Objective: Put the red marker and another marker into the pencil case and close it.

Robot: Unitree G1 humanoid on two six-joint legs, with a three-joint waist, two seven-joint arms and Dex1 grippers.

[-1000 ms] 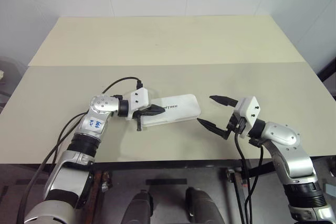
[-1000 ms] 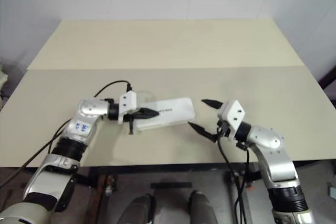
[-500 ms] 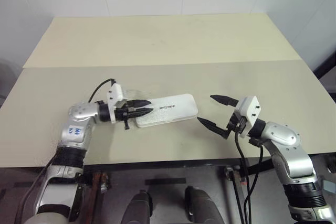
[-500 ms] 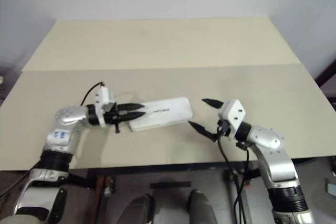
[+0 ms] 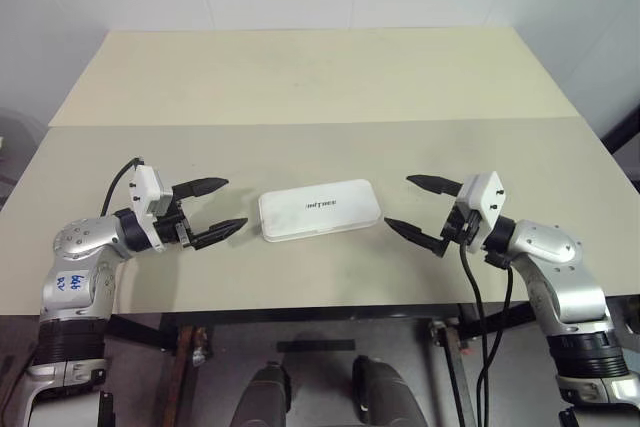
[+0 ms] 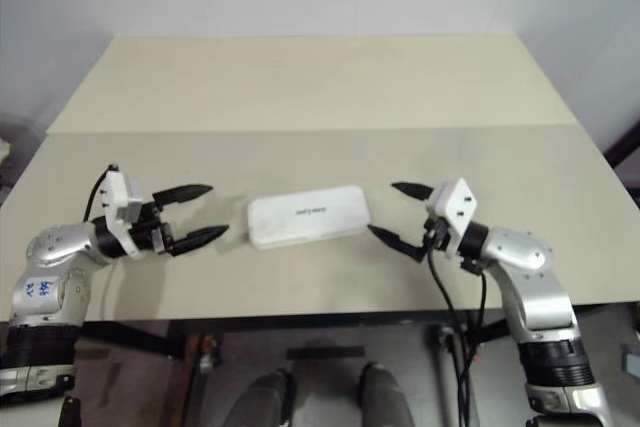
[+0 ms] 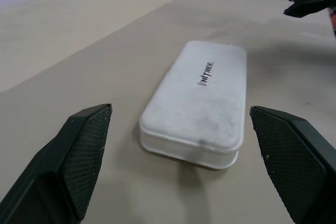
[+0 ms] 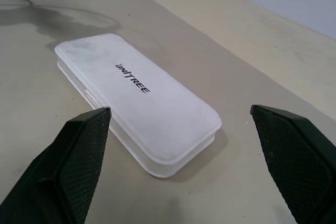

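1. Two tools flank one closed pencil case [image 5: 319, 211] on the desk [image 5: 320, 87], so the relation that matters is a plain left-to-right line: left tool, case, right tool.

2. Left tool [image 5: 210, 209]: its two black fingers are spread wide and hold nothing. It points level toward the case's left short end, with a strip of bare desk between the fingertips and the case.

3. Pencil case: it lies flat near the front middle of the desk, lid down and logo up. Its long axis runs across the desk from left to right, the right end turned slightly toward the far side. In the left wrist view the case [image 7: 199, 100] sits between that tool's fingers [image 7: 68, 166] but clear ahead of them, touching neither.

4. Right tool [image 5: 420, 209]: it too is wide open and empty, pointing level at the case's right short end. Its gap to the case looks about the same as the left one's, perhaps a touch smaller; the angle makes this hard to settle.

5. Judgement: with the lid shut and no marker lying on the desk, the markers are probably inside, though a closed lid cannot confirm that. Either tool would reach the case by moving inward along its long axis.
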